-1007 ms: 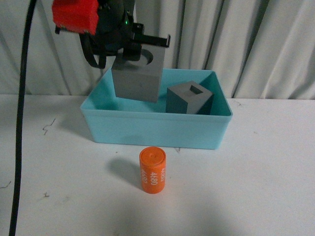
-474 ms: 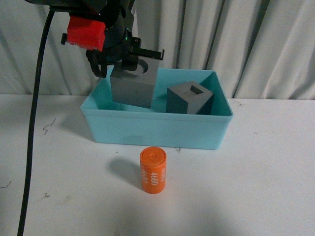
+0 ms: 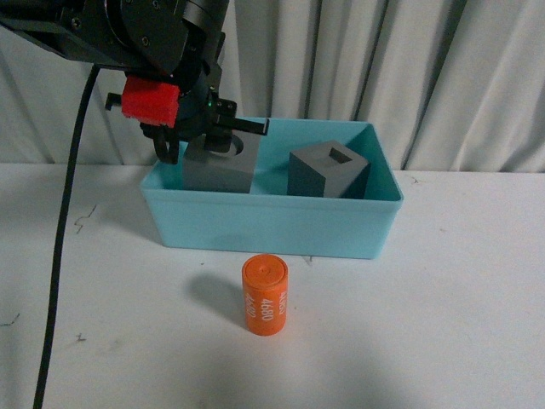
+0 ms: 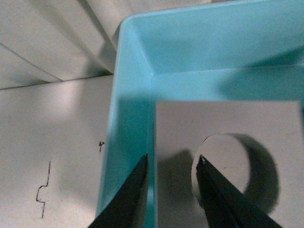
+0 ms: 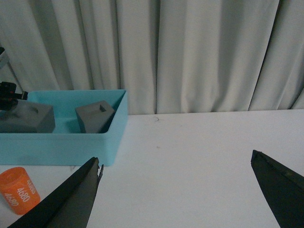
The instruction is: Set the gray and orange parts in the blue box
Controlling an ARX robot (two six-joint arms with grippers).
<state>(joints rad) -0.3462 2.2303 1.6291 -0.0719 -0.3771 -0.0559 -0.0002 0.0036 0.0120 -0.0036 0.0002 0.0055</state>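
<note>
Round-recess gray cube [image 3: 220, 168] inside blue box [image 3: 268, 223], left end; left gripper [image 4: 173, 159] releases its wall, one finger in recess; arm overhead, angled down.

A pale gray pleated curtain [image 3: 443, 77] hangs behind the white bench [image 3: 460, 324], whose evenly lit top bears dark scuff marks [image 3: 83, 220].
</note>
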